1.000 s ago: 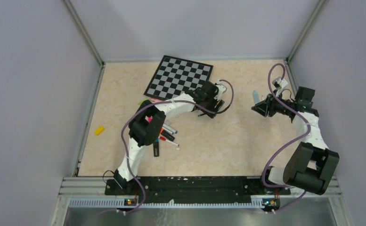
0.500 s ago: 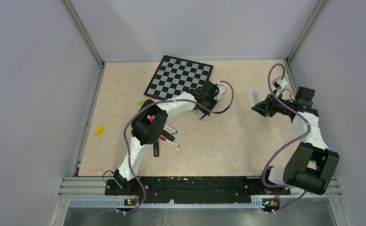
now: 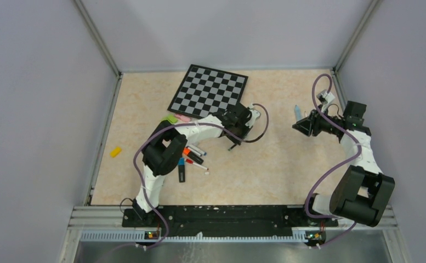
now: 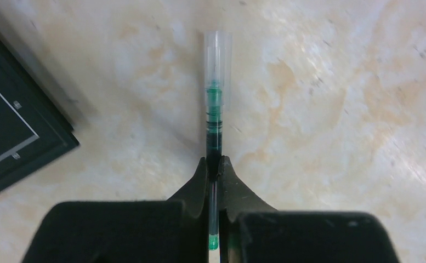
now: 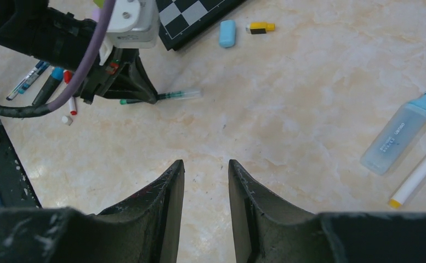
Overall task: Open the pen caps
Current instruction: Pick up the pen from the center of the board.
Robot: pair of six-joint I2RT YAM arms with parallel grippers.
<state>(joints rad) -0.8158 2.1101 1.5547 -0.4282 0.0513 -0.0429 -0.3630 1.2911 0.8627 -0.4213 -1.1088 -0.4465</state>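
Your left gripper [image 4: 215, 167], clamped tight on the barrel of a thin green pen [image 4: 214, 139], holds it low over the counter [image 4: 336, 109]. The pen's far end is sheathed in a clear cap [image 4: 217, 55] that is not yet off. Whether the pen touches the counter cannot be told. The grip sits toward the pen's back end, leaving a length of barrel and the whole cap bare ahead of the fingers, and that is the room you have to work with.

Across from it your right gripper [image 5: 204, 175] hangs parted and empty, its jaws pointed roughly toward the pen but well apart from it. The step in hand looks to be taking the cap with that gripper. Bring it in along the pen's own line and close on the cap alone, not on the green neck behind it. Then draw straight away along the axis with the left held firm. A sideways tug would likely bend so slim a pen or twist it in the left fingers. The clear plastic looks slick, so take it squarely at mid-length.

Beyond, a light-blue bottle [image 5: 399, 137] lies off to one side of the right gripper. A pile of other pens [image 3: 193, 156] waits near the left arm's elbow, and the checkered board [image 3: 209, 90] lies at the far end.
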